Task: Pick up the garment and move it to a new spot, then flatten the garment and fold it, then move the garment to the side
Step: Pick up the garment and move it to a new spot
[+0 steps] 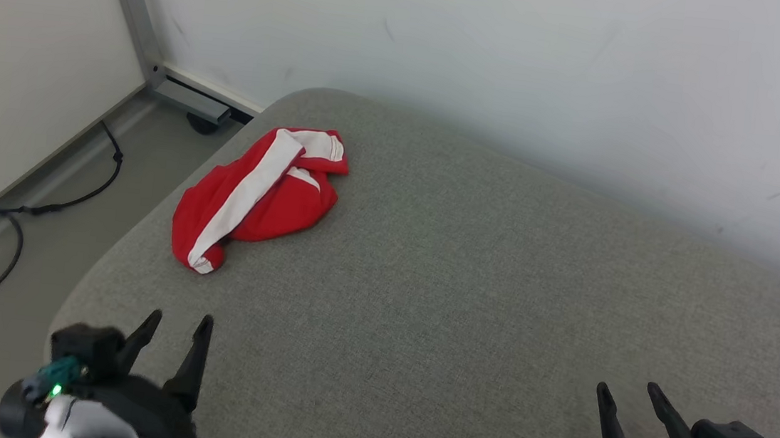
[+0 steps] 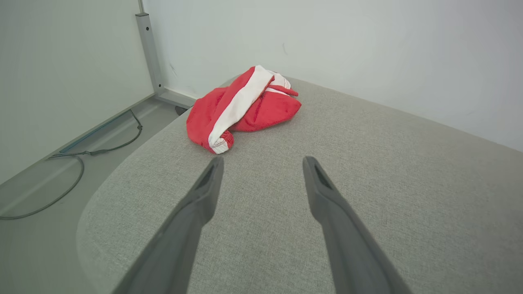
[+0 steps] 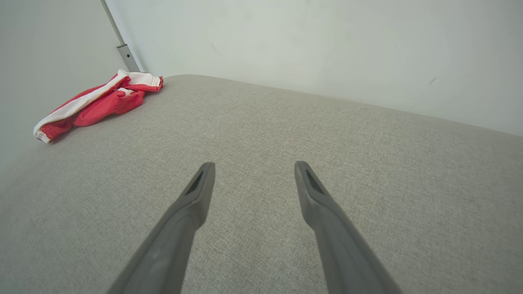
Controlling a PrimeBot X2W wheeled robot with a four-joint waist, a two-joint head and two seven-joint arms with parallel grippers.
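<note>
A red garment (image 1: 260, 196) with a broad white stripe lies crumpled near the far left corner of the grey fabric surface (image 1: 467, 305). My left gripper (image 1: 179, 324) hovers open at the lower left, its fingertips a short way in front of the garment and empty. In the left wrist view the garment (image 2: 241, 108) lies just beyond the open left gripper (image 2: 263, 163). My right gripper (image 1: 627, 391) stands open and empty at the lower right, far from the cloth. The right wrist view shows the garment (image 3: 96, 104) far off to the left of the right gripper (image 3: 253, 167).
A white wall (image 1: 519, 67) runs close behind the surface. Left of the rounded edge the floor (image 1: 36, 249) drops away, with a black cable (image 1: 77, 199) and a grey metal frame leg (image 1: 137, 16) on a foot bar.
</note>
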